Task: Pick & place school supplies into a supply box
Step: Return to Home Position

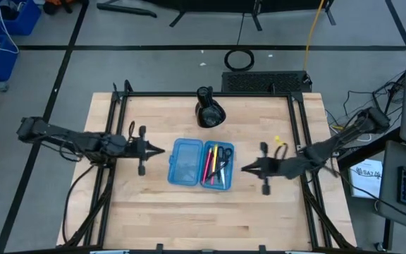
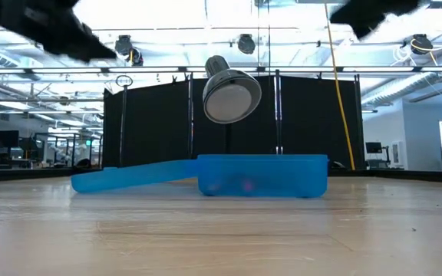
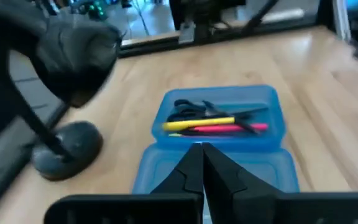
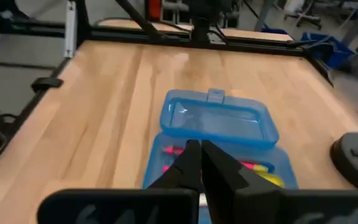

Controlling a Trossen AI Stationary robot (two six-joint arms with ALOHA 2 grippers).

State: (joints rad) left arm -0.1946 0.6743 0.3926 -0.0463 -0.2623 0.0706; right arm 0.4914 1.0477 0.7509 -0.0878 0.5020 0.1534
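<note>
The left gripper has its fingers pressed together, empty, beside the supply box lid. The right gripper, likewise pressed together and empty, is beside the half holding the pens.

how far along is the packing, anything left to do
Done: the pens and scissors lie in the supply box. In hand: nothing; the left gripper and right gripper flank it, jaws shut and empty. Left: seemingly only parking the arms; the box is open.
</note>
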